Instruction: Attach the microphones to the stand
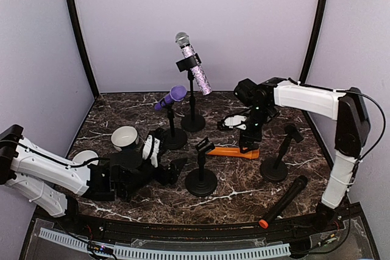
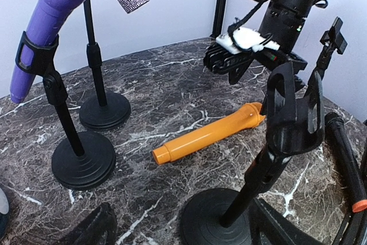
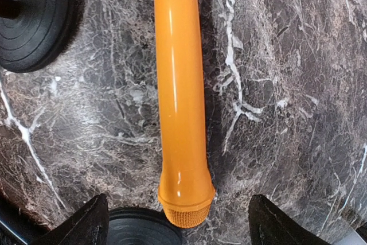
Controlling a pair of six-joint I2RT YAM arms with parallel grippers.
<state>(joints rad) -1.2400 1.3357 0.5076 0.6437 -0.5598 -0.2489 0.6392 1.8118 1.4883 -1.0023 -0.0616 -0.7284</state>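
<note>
Plastic, smooth and glossy, is what the orange microphone seems to be made of. It is a straight round stick that widens to a short head with fine mesh at the end. It lies flat on the dark marble-patterned bench, between the two empty black stands, the middle stand and the right stand. I judge it to be light and stiff, so it will not bend, but the shiny round body may slip or roll between the fingers. A good place to hold it is across the handle, a little behind the head, so that the thin end stays free to go into the clip.

The right claw hangs directly over it with the fingers spread wide, one on each side of the head end, and touches nothing. The left claw is held up above the bench by the round base of the middle stand, its fingers also apart and holding nothing.

The purple microphone and the glittery lilac microphone sit already in their clips. The black microphone, matte with an orange end, lies near the front edge of the bench
</note>
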